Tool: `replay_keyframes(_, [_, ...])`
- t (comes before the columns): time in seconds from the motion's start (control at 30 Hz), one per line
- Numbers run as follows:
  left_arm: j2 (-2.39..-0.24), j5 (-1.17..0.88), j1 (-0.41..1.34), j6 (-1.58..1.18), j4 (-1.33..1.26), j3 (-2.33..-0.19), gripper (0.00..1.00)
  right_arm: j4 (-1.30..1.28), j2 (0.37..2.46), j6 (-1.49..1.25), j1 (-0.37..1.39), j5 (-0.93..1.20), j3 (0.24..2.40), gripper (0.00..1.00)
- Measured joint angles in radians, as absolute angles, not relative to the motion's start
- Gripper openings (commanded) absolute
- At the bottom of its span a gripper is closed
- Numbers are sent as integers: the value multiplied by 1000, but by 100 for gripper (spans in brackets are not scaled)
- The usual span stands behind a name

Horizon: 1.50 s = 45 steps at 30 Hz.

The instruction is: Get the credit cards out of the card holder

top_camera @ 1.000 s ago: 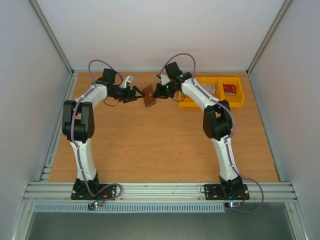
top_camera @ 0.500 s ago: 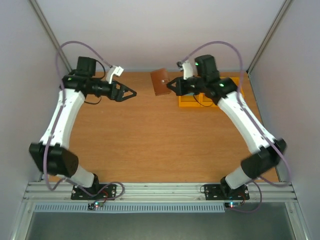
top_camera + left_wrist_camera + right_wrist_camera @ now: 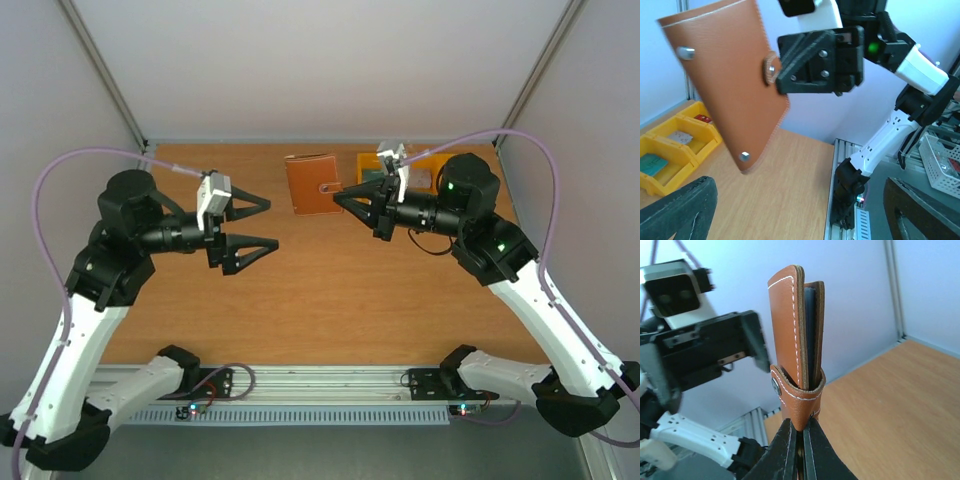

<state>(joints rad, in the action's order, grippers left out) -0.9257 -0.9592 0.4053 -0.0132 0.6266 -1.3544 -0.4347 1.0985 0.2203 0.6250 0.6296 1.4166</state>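
From above, the right pincer (image 3: pixel 348 197) is clamped on one edge of the snapped-shut card holder (image 3: pixel 312 183), held off the table just past its tips. The left pincer (image 3: pixel 262 225) gapes empty opposite. Left wrist: the holder hangs flat-on ahead, up and to the left of the gap between the spread fingers (image 3: pixel 682 207). Right wrist: the tips pinch the snap-tab edge. It is probably light, floppy leather, best taken by the free edge.
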Motion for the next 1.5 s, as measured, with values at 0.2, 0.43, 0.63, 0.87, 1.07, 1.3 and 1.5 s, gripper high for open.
replay_keyframes(0.2, [-1012, -956, 422, -83, 535, -1356, 93, -298, 1093, 167, 662, 673, 1361, 1])
replay_keyframes(0.43, [-1047, -991, 423, -176, 435, -1351, 7, -216, 1151, 155, 686, 731, 1357, 1])
replay_keyframes(0.63, [-1000, -1022, 421, -229, 329, -1284, 0, -233, 1164, 203, 690, 791, 1365, 7])
replay_keyframes(0.87, [-921, -835, 427, -255, 351, -1215, 0, -392, 1164, 287, 701, 535, 1438, 58])
replay_keyframes(1.07, [-909, -558, 432, -193, 472, -1213, 0, -459, 1151, 287, 733, 165, 1443, 48])
replay_keyframes(1.3, [-925, -391, 463, -139, 567, -1192, 0, -486, 1370, 314, 994, -89, 1589, 49])
replay_keyframes(1.5, [-922, -375, 476, -123, 571, -1178, 0, -547, 1489, 313, 1010, -158, 1673, 51])
